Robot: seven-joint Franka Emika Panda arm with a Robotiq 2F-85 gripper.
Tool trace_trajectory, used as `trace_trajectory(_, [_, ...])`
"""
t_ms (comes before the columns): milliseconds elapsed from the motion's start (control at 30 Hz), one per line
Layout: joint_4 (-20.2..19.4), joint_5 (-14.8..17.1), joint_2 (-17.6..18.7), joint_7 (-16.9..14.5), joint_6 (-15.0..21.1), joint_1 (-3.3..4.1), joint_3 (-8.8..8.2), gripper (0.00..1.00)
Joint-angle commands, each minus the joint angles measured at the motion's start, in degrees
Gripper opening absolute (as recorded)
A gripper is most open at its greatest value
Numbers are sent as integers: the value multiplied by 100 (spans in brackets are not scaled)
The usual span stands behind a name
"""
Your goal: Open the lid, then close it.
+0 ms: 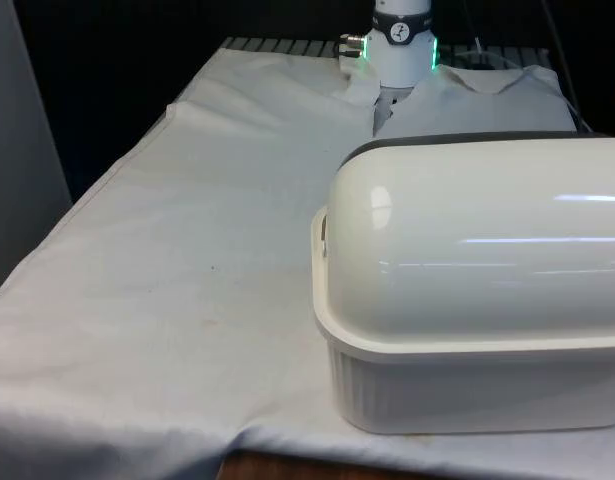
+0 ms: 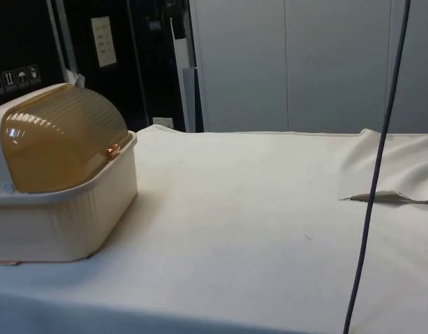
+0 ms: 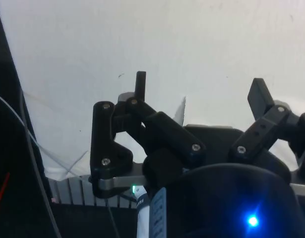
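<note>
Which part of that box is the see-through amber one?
The domed roll-top lid, ribbed and amber; the bread box base beneath it is opaque cream.

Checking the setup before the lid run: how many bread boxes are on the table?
1. The bread box stands at the front view's right, near the table's close edge; in the side view its amber lid is shut. Nothing else like it shows.

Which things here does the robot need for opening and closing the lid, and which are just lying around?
Needed for the job:
- bread box, cream
- lid, amber, shut over the box
- gripper, open, over bare cloth

Just there:
- white cloth on the table
- dark cable hanging in the side view
</note>
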Motion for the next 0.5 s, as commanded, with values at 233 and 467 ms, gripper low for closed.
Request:
trace_trajectory(233, [-327,-166,-97,206,453,57,183,100])
trace_trajectory(467, [-550,-350,-103,372,802,69,378,100])
